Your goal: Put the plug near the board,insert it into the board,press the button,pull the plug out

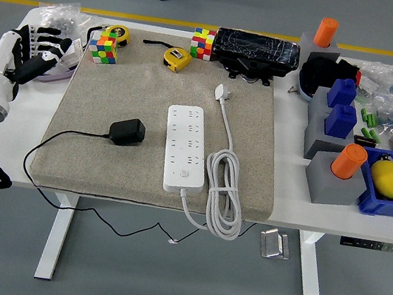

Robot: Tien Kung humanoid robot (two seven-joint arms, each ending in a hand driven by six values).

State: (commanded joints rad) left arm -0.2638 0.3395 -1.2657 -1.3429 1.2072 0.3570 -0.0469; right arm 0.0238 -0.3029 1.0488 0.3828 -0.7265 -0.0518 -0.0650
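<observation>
Item: plug (127, 132). Black, blocky adapter body with rounded corners and a matte plastic look. It lies flat on the left half of the mat (91, 153), with its long axis running roughly left to right, tilted slightly. Its thin black cable (55, 142) leaves the left end, loops off the mat's near-left corner and trails below the surface's front edge.

Item: board (185, 148). White, glossy plastic power strip, an elongated rectangle with its long axis running near to far. Rows of sockets run along it, with a small button near its near end. It sits at the mat's centre, just to the right of the plug and not touching it. Its thick white cord (223, 197) lies coiled at its right, ending in a white plug head (222, 92) pointing toward the far edge.

Item: mat. Beige, coarse fabric, square, covering the middle of the white surface (285, 199).

Item: left hand (37, 55). Black-and-white fingers (49, 39), loosely spread and holding nothing. It is raised over the surface's far-left corner, well apart from the plug, which lies nearer and to the right.

Sundries: two colour cubes (101, 49) and two yellow tape measures (177, 58) along the mat's far edge. Grey blocks with orange cylinders (347, 162) and blue caps stand at the right, with a blue bin (367, 203) holding a yellow lemon-shaped object (387, 178).
</observation>
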